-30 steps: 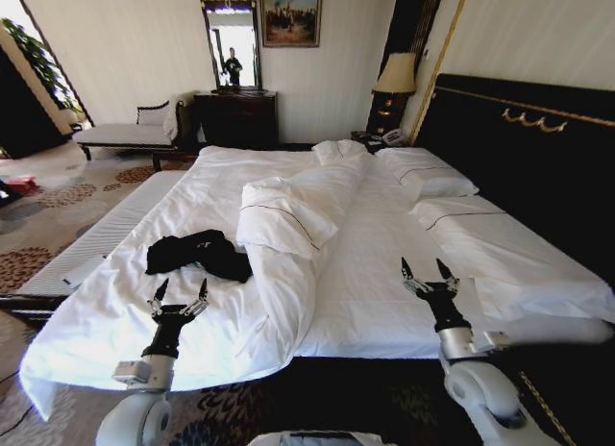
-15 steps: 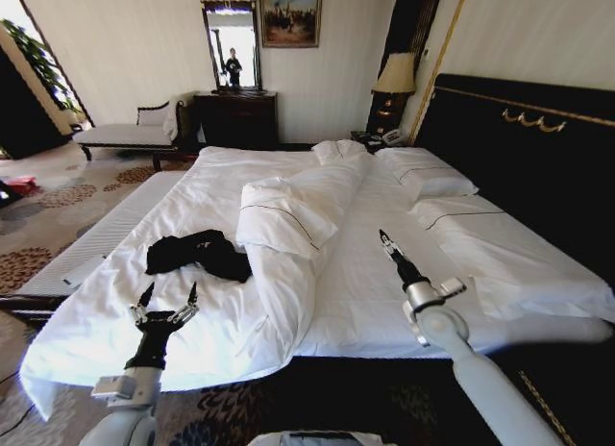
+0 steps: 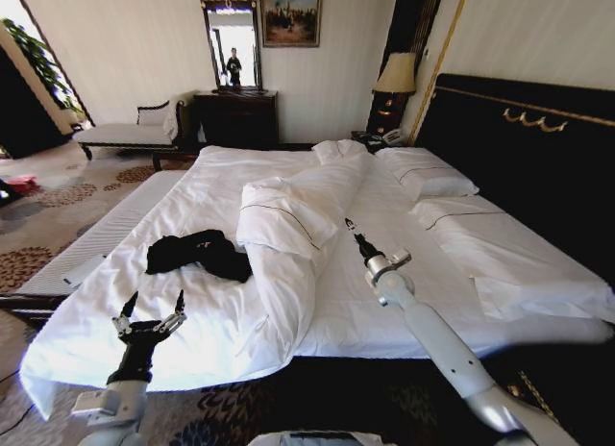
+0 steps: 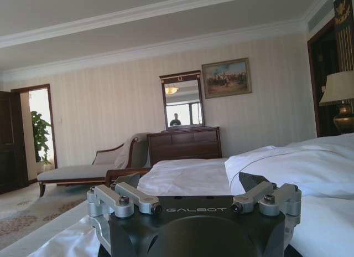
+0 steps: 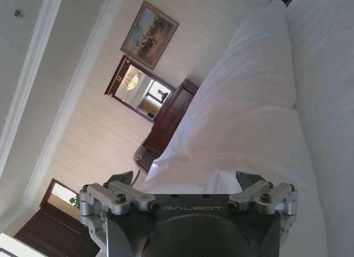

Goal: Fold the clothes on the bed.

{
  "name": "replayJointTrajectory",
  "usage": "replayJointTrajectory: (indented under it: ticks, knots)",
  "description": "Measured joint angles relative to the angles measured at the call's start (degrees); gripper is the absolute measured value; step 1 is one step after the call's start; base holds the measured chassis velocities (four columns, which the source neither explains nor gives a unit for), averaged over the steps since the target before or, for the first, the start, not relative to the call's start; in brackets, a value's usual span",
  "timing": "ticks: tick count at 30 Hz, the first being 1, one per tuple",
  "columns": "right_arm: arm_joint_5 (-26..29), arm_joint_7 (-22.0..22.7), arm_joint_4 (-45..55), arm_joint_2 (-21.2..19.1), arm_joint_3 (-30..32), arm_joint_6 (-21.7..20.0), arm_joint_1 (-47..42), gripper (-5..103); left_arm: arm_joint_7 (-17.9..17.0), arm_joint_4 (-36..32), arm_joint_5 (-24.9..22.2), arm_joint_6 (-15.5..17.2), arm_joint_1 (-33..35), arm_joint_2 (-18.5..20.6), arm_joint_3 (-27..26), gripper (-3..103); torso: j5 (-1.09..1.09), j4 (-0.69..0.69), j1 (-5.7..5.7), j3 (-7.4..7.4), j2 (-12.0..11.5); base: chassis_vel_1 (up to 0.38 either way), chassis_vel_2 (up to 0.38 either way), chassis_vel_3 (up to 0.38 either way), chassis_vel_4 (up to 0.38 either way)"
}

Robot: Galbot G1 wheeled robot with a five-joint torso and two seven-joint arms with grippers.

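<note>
The clothes (image 3: 198, 253) are a crumpled black heap on the left part of the bed (image 3: 380, 292), beside the folded-back duvet. My left gripper (image 3: 154, 300) stands open and upright over the bed's near left edge, a short way short of the clothes and touching nothing. In the left wrist view its fingers (image 4: 126, 198) are spread, with nothing between them. My right gripper (image 3: 353, 229) reaches out over the middle of the bed, turned on its side, close to the duvet's right flank. Its fingers (image 5: 251, 182) stand apart and empty.
A folded white duvet (image 3: 288, 213) runs up the bed's middle, right of the clothes. Pillows (image 3: 423, 173) lie against the dark headboard (image 3: 524, 153). A chaise (image 3: 125, 134), a dresser (image 3: 235, 119) and a lamp (image 3: 396, 75) stand by the far wall. Patterned carpet (image 3: 38, 244) lies left.
My right arm has stretched forward and to the left over the bed toward the duvet, rolling its gripper onto its side. My left gripper has drawn back toward the near edge.
</note>
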Motion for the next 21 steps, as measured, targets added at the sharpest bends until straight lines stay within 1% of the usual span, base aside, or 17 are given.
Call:
replayJointTrajectory:
  ticks: [3,8,17,21]
  knots:
    - [-0.59,-0.62,-3.66,1.95,-2.33,-0.61,2.72,100,-0.01,-0.22,0.41,-0.22,0.33,-0.81,-0.2,100,0.01,-0.01,0.0,0.0,0.0,0.0,0.0,0.0,0.0]
    - [-2.7,-0.66,-7.87,3.72,-4.7,-1.32,4.92,100,-0.04,-0.24,0.5,-0.31,0.4,-1.38,-0.7,100,0.0,0.0,-0.01,0.0,0.0,0.0,0.0,0.0,0.0]
    - [-5.34,-0.41,-13.98,5.41,-6.8,-1.65,7.14,100,-0.08,-0.24,0.65,-0.43,0.33,-1.93,-0.79,100,0.01,-0.03,-0.01,-0.01,0.0,0.0,0.0,0.0,0.0]
    - [-5.69,-0.44,-16.54,6.73,-7.48,-1.6,8.64,100,-0.09,-0.24,0.7,-0.48,0.37,-1.99,-0.87,100,0.01,0.0,-0.01,-0.01,0.0,0.0,0.0,0.0,0.0]
